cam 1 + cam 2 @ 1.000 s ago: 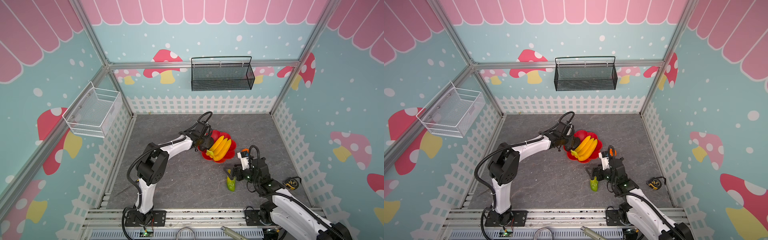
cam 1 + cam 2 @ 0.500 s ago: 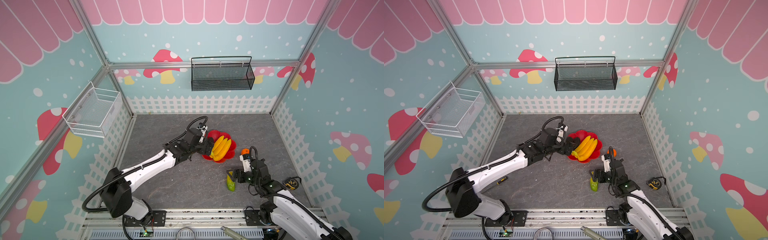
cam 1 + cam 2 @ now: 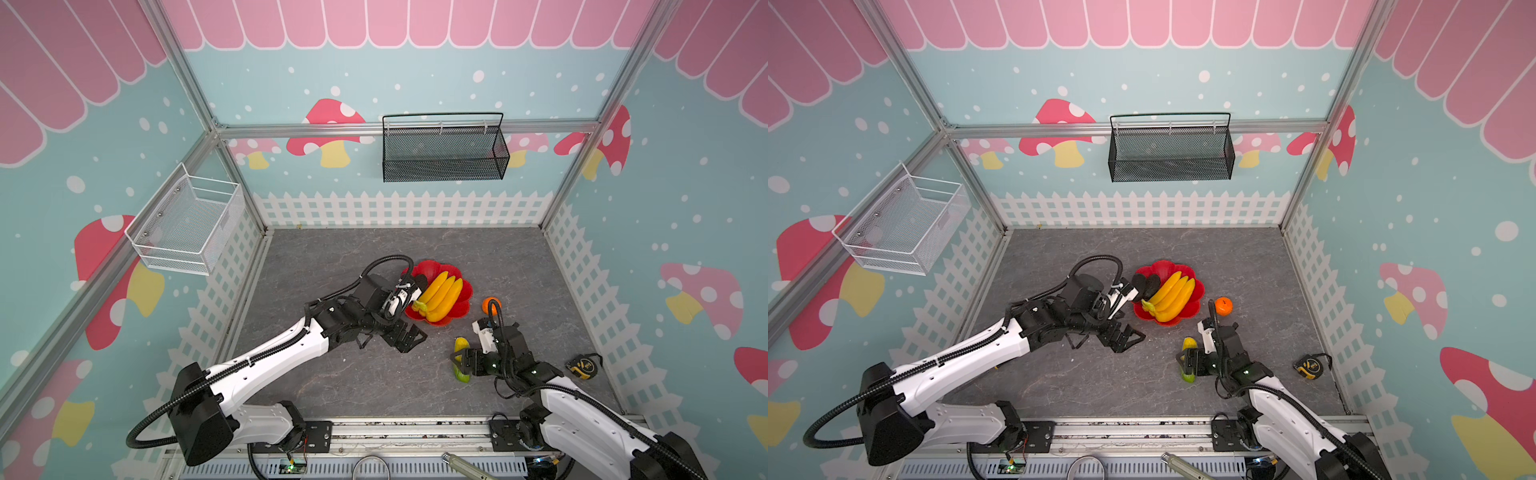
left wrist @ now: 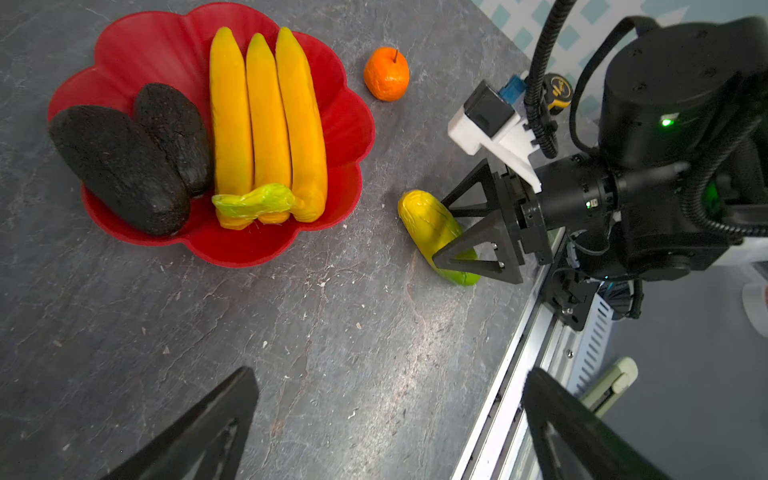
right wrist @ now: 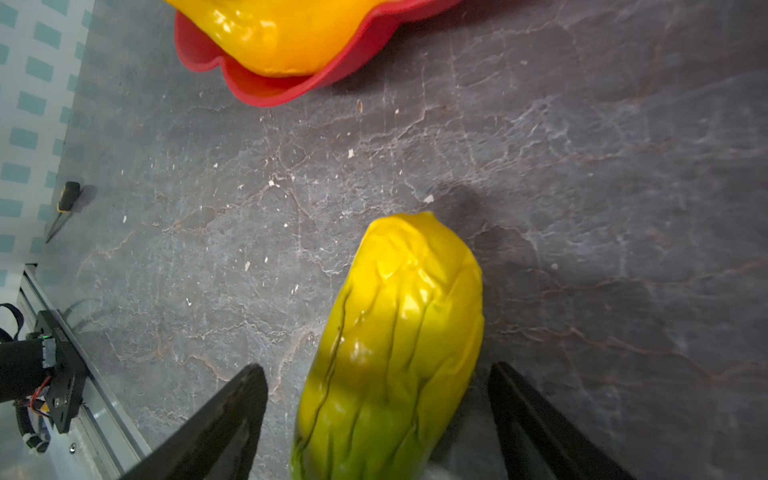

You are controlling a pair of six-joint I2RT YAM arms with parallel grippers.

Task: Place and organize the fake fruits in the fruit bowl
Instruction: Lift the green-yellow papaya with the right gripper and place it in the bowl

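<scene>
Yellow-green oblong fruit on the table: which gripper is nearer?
Right. The right gripper straddles the yellow-green oblong fruit, a finger on each side; the left gripper hangs beside the scalloped red bowl.

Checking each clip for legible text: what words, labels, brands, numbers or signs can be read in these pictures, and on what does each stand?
No text can be read.
The tape measure has a dark mark on its yellow face, too small and blurred to read.
Nothing else in view shows writing.
</scene>
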